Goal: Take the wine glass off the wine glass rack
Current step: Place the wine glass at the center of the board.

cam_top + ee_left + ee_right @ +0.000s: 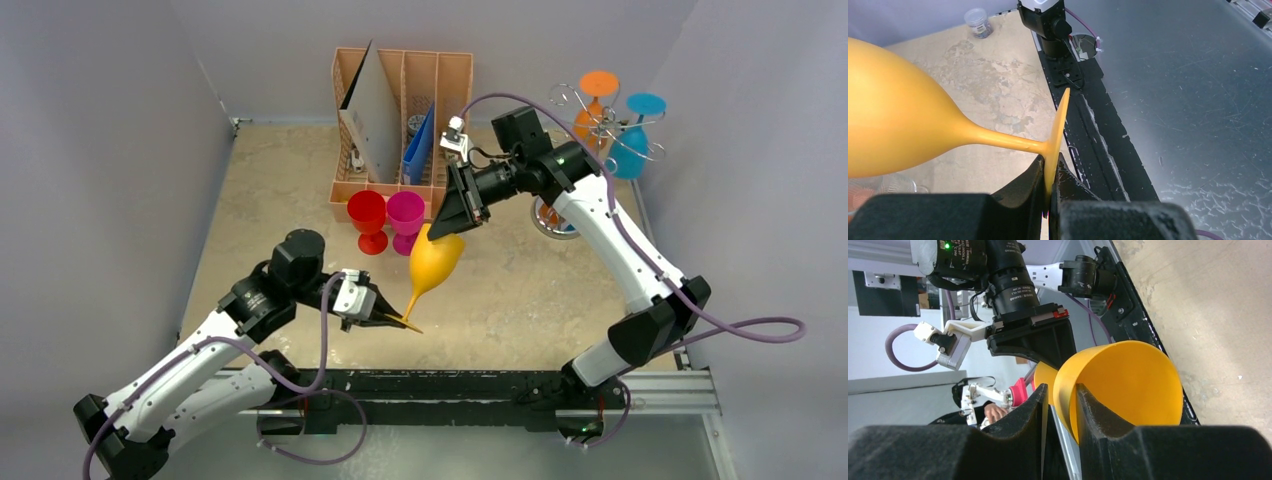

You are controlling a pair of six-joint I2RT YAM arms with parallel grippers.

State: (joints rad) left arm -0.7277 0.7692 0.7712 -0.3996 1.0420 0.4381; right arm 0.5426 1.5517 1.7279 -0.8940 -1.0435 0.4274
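My left hand [1049,170] clamps the yellow wine glass [436,258] by its foot — my right hand [1060,390] straddles the rim, whether gripping I cannot tell; uneven pulls could twist it loose.

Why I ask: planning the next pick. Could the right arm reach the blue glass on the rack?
Probably not yet: the right gripper straddles the rim of the yellow glass, so it's busy. Otherwise the blue glass hangs unobstructed beside that arm.

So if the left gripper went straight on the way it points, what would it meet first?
The left gripper is shut on the foot of the yellow wine glass. Beyond that, probably the black base rail by the right arm's base; depth is unclear.
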